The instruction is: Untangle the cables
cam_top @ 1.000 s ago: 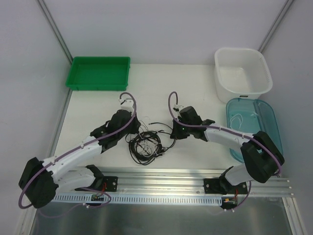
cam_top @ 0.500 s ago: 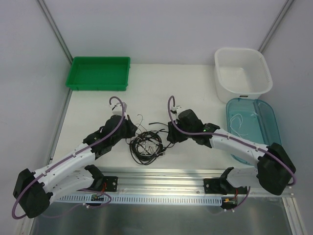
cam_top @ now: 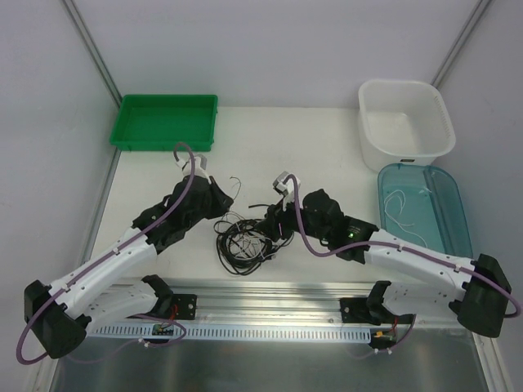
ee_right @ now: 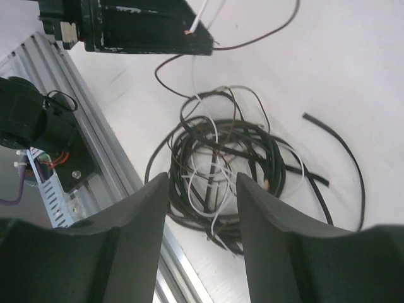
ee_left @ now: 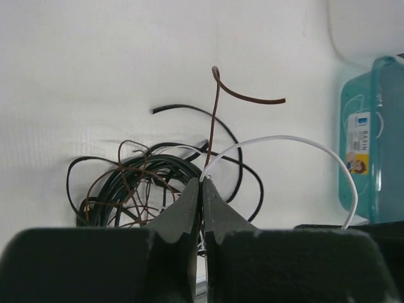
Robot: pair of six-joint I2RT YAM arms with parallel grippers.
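Note:
The cables (cam_top: 245, 241) lie in a tangled heap of black, brown and white loops on the white table, near the front rail. My left gripper (cam_top: 226, 198) is just left of and above the heap. In the left wrist view this gripper (ee_left: 202, 182) is shut, and a thin white cable (ee_left: 284, 140) and a brown one (ee_left: 214, 120) rise from its tips. My right gripper (cam_top: 274, 220) hovers over the heap's right side. The right wrist view shows its jaws (ee_right: 202, 180) open, with the coil (ee_right: 221, 167) below them and nothing held. The left gripper (ee_right: 189, 31) shows at that view's top.
A green tray (cam_top: 163, 122) stands at the back left and a white tub (cam_top: 406, 118) at the back right. A teal bin (cam_top: 445, 204) at the right holds a thin white cord. The aluminium rail (cam_top: 270, 296) runs along the front edge.
The right gripper has opened and moved left and up, over the heap. The left gripper, still shut, has drawn its strands a little upward.

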